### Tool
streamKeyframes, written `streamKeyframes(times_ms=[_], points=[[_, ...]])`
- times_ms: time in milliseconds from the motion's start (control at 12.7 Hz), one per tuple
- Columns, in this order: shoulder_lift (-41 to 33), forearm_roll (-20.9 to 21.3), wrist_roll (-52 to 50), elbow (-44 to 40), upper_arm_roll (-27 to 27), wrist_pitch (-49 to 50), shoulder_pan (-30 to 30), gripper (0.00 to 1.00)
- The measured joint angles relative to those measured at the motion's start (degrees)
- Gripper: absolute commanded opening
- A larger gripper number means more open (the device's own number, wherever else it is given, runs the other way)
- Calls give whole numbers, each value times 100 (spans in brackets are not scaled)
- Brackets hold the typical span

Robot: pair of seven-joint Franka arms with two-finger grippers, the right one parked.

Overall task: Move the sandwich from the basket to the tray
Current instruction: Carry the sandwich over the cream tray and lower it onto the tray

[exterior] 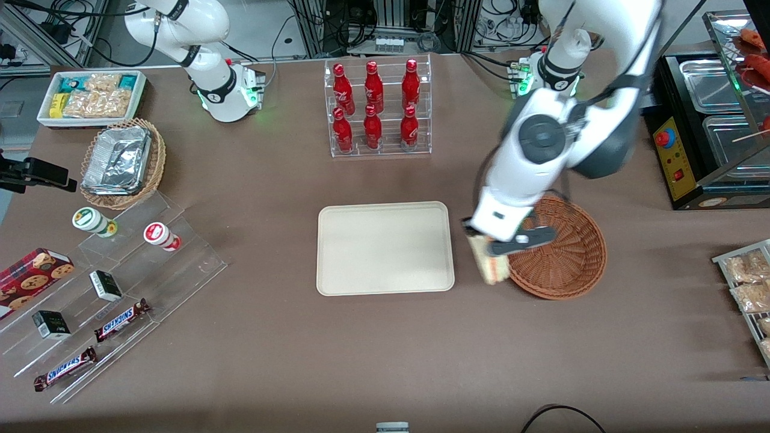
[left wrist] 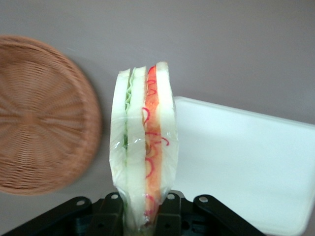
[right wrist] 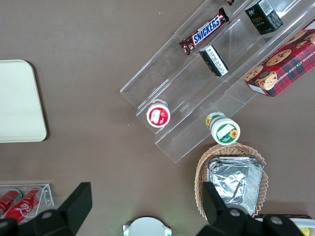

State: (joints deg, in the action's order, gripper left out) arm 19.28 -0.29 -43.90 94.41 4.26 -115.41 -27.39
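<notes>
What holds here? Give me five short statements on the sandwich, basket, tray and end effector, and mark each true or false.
1. The end effector grips the sandwich. True.
2. The sandwich lies in the basket. False: it is held up, between basket and tray.
3. The tray has nothing on it. True.
4. The basket holds a second sandwich. False: nothing is visible in it.
5. The sandwich rests on the tray. False: it hasn't reached it.

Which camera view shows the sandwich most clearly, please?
The left wrist view: the sandwich is in the middle of it, showing its white bread and green and red filling layers, clamped in the gripper. The front view shows only a small blurred part of it between the tray and the basket. The right wrist view misses it.
</notes>
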Motion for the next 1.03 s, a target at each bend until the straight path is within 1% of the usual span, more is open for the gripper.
streamKeyframes(times_ms=[237,395,553,711,1026], points=[[781,-58,-18,-555,7,-60,-732,0],[1295,-58,-27,-753,4,-452,-1130,0],[1730,-58,-27,-832,2,-991,-1391,0],[2052,-57,-27,-866,0,-1406,-1562,0],[2336,47,-89,-927,-33,-1470,-1586,0]])
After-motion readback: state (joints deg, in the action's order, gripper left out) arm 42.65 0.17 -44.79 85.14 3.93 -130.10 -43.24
